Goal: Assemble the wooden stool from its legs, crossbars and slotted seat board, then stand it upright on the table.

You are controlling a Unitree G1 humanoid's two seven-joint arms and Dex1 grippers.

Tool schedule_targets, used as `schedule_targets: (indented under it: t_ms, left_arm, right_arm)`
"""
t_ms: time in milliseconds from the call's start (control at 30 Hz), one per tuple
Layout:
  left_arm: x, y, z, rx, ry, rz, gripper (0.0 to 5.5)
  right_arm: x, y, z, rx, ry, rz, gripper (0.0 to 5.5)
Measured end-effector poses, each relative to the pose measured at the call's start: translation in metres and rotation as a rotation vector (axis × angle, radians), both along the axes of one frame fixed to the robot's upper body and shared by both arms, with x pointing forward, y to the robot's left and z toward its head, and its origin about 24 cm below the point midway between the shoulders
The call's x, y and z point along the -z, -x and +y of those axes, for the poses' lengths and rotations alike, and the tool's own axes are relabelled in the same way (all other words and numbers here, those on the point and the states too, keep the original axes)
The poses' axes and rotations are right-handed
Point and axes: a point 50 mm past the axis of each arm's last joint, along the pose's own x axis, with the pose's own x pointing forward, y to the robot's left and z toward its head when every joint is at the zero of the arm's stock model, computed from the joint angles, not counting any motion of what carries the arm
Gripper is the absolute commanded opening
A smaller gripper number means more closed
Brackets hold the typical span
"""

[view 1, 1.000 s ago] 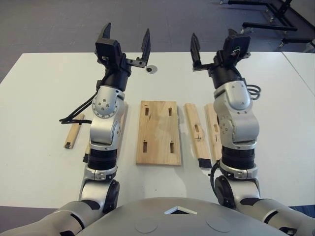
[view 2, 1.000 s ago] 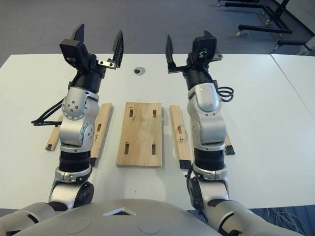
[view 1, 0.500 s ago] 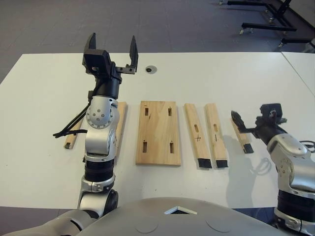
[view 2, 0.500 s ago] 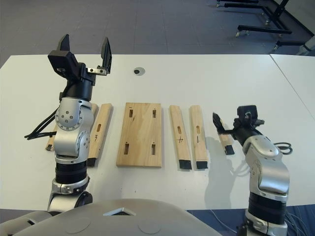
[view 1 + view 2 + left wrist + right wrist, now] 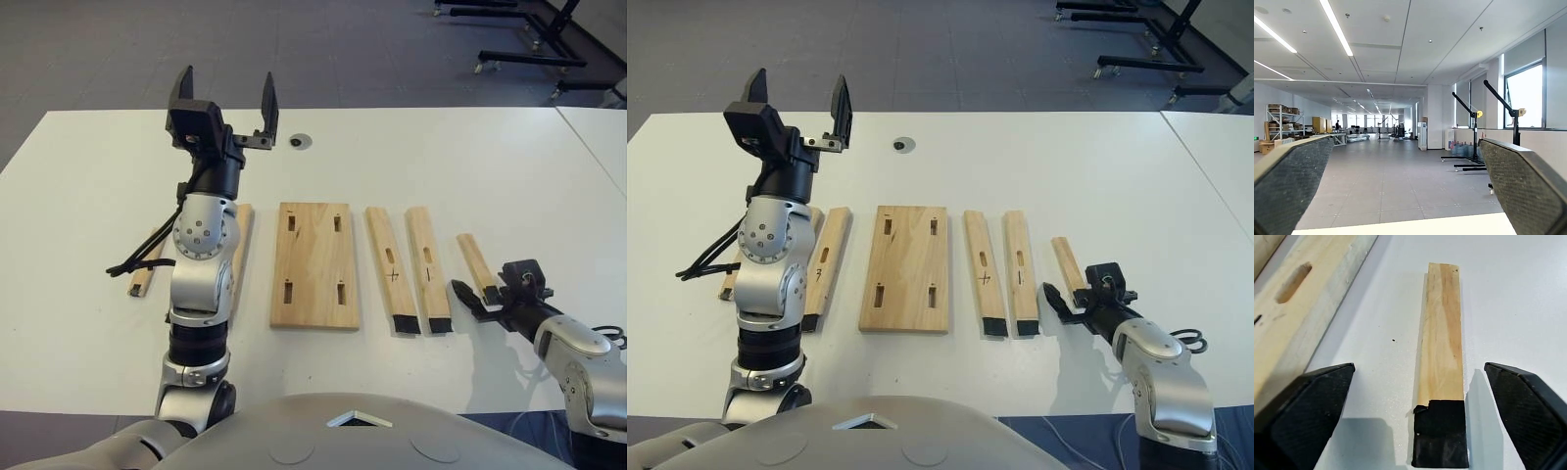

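The slotted seat board lies flat mid-table. Two legs with black ends lie to its right, then a short crossbar. My right gripper is low at that crossbar's near, black-tipped end, open, with one finger on each side and not touching it. My left gripper is raised above the table's far left part, open and empty, its pads wide apart. Under the left arm lie two more legs and, further left, a second crossbar.
A round grommet hole sits near the table's far edge. A black cable hangs from the left arm over the left crossbar. Another table adjoins on the right. Metal frames stand on the floor beyond.
My right arm swung down from above the table's middle to the right side, then drew back to the crossbar's near end. The left arm shifted slightly left, still raised.
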Motion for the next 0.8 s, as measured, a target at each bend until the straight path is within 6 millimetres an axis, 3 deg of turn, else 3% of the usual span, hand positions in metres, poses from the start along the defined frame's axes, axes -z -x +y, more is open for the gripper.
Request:
schedule_targets:
  t_ms: [533,800]
  left_arm:
    - [-0.002,-0.001,-0.001,0.007,-0.002,-0.005,5.40]
    - [0.000,-0.001,-0.001,0.006,-0.004,0.008,5.40]
  right_arm:
    - [0.003,-0.009,0.020,-0.018,-0.036,0.026,1.52]
    - [0.004,-0.014,0.025,-0.021,-0.029,0.014,1.29]
